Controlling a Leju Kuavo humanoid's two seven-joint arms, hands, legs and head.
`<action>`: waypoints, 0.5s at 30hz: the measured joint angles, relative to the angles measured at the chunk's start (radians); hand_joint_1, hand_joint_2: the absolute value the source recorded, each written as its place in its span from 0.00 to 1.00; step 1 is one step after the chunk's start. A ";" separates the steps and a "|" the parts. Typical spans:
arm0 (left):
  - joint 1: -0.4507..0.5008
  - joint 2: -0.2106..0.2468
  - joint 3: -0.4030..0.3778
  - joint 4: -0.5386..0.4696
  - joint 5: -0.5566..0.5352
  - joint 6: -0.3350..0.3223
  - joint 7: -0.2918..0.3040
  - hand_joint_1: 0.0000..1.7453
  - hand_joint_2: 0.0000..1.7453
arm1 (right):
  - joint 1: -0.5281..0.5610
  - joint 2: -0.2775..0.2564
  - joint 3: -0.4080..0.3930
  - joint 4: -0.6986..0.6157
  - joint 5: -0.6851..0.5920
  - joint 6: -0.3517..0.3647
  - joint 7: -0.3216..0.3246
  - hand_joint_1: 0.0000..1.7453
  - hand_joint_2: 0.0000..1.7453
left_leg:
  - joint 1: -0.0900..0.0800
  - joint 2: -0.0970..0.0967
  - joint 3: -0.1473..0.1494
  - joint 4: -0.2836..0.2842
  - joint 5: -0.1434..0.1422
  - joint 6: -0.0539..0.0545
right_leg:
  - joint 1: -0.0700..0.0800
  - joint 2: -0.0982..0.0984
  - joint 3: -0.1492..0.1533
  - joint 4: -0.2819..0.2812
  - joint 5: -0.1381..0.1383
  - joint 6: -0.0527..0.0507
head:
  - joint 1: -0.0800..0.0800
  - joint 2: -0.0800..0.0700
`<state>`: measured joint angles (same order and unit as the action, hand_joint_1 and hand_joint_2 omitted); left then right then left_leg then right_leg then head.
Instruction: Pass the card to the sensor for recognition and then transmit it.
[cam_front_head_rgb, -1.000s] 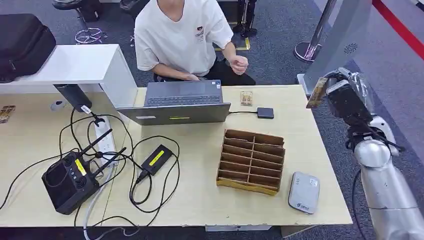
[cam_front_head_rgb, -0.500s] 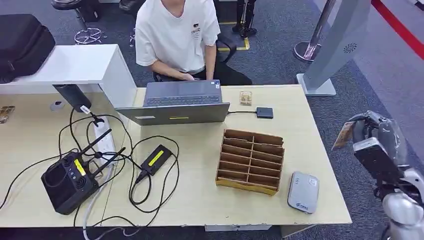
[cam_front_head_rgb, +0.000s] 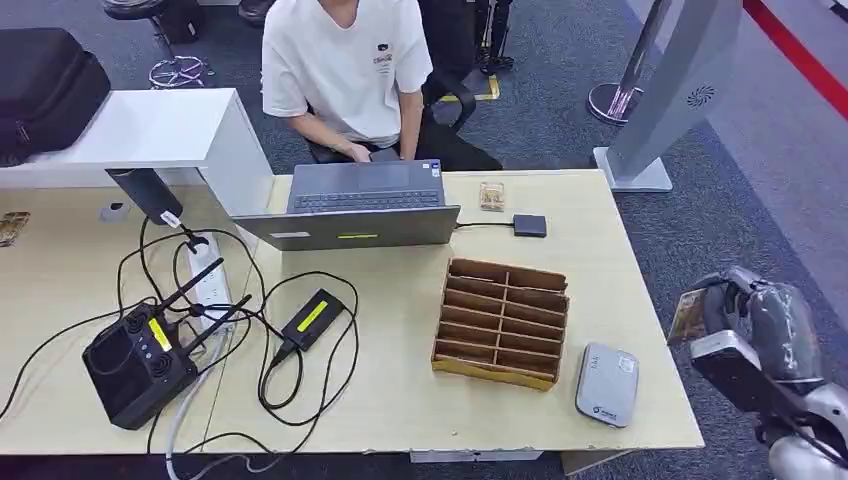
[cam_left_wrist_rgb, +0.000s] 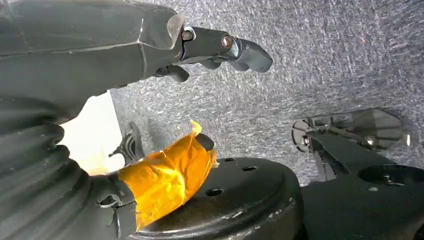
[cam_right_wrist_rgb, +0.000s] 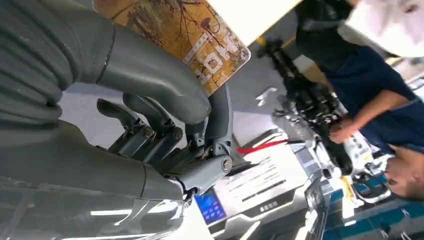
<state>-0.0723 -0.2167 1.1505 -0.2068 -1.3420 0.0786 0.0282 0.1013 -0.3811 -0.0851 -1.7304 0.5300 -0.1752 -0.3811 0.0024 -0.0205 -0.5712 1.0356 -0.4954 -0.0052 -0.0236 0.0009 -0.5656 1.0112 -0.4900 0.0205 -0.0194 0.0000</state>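
Note:
My right hand (cam_front_head_rgb: 748, 335) hangs off the table's right edge, level with the front corner, and pinches a brown patterned card (cam_front_head_rgb: 687, 314) that stands upright. The right wrist view shows that card (cam_right_wrist_rgb: 186, 36) clamped between the thick thumb and a dark finger of the hand (cam_right_wrist_rgb: 165, 105). The grey card sensor (cam_front_head_rgb: 607, 384) lies flat at the table's front right corner, to the left of the card and apart from it. In the left wrist view my left hand (cam_left_wrist_rgb: 150, 65) hangs over grey carpet, fingers (cam_left_wrist_rgb: 235, 47) stretched out and holding nothing.
A wooden divided box (cam_front_head_rgb: 502, 322) stands left of the sensor. A second card (cam_front_head_rgb: 492, 195) and a small black device (cam_front_head_rgb: 530, 225) lie at the back. A person (cam_front_head_rgb: 345, 70) sits behind an open laptop (cam_front_head_rgb: 365, 203). A controller (cam_front_head_rgb: 140, 362) and cables cover the left side.
My right arm has dropped from high beside the table's far right edge to low near the front right corner, still holding the card. The person's raised hand went down to the laptop.

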 joint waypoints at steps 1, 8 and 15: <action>0.000 0.000 0.000 0.000 -0.002 0.000 0.001 0.00 1.00 | 0.012 0.004 0.002 0.000 0.029 -0.014 0.000 1.00 1.00 | 0.000 0.000 0.000 0.000 0.000 0.000 | 0.000 0.000 0.000 0.000 0.000 0.000 | 0.000 0.000; -0.001 0.000 0.000 0.000 -0.008 -0.002 0.009 0.00 1.00 | 0.028 0.038 0.049 0.030 0.109 -0.045 0.011 1.00 1.00 | 0.000 0.001 0.000 0.000 0.000 0.000 | 0.000 0.001 0.000 0.000 0.000 0.000 | 0.000 0.000; -0.001 0.000 0.000 0.000 -0.019 -0.005 0.010 0.00 1.00 | 0.025 0.072 0.126 0.111 0.159 -0.081 0.027 1.00 1.00 | 0.000 0.001 0.000 0.000 0.000 0.000 | 0.000 0.001 0.000 0.000 0.000 0.000 | 0.000 0.000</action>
<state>-0.0736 -0.2171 1.1505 -0.2064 -1.3607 0.0740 0.0385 0.1258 -0.3090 0.0412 -1.6197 0.6890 -0.2564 -0.3536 0.0025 -0.0192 -0.5710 1.0352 -0.4955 -0.0048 -0.0235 0.0017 -0.5655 1.0113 -0.4899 0.0204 -0.0195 0.0000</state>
